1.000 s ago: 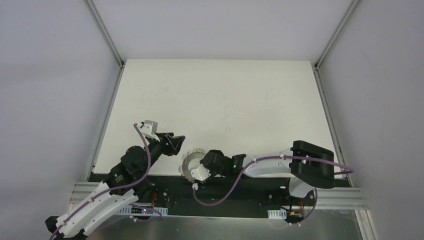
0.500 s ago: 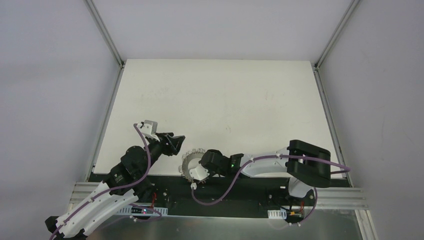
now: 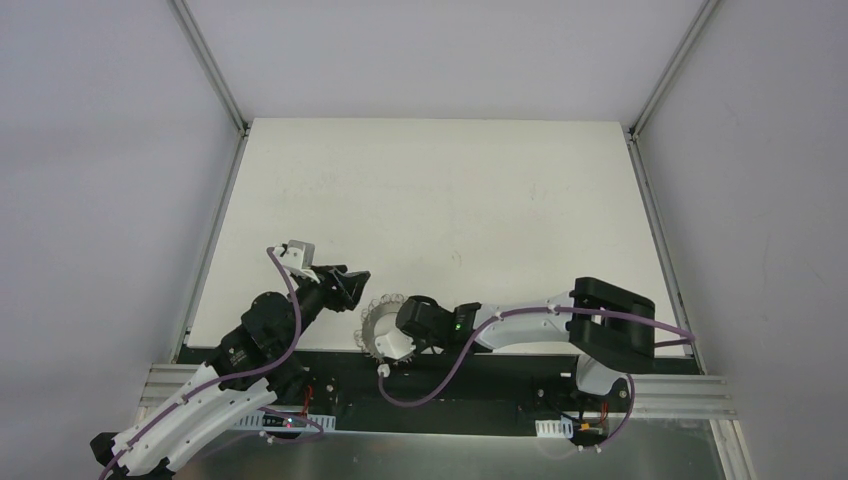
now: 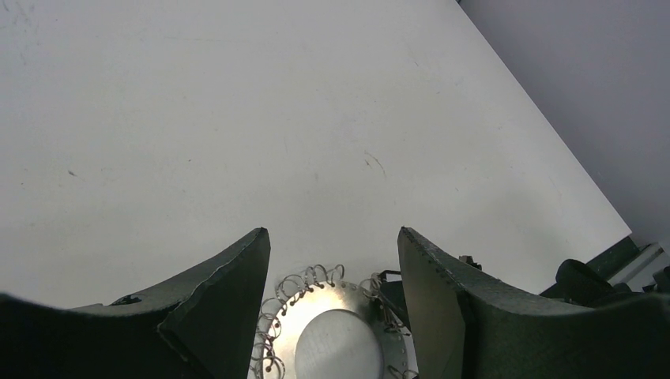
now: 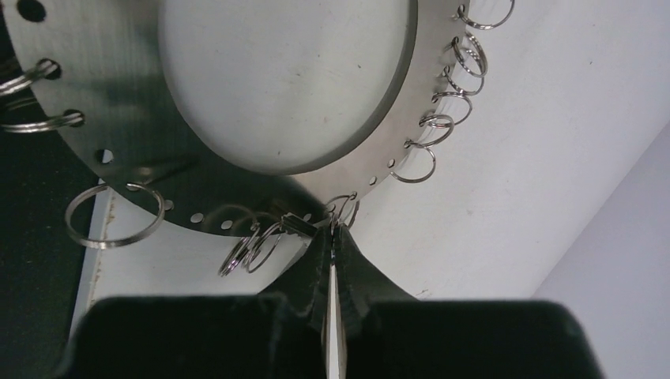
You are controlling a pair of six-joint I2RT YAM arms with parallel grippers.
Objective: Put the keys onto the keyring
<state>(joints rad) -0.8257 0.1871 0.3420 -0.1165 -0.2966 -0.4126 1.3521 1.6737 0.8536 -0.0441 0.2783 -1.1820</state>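
So, at left, the left gripper (image 4: 332, 237) hovers spread open just beside the keyring (image 5: 103, 95), which overhangs the near edge of the table (image 3: 430, 200). Rightward, the right gripper (image 5: 332, 237) is pinched closed at a rim loop (image 5: 341, 212). I cannot make out the keys. A careless tug could drag the rigid ring off the edge.

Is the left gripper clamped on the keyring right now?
No, the left gripper is open, its jaws spread wide off to the side of the keyring.
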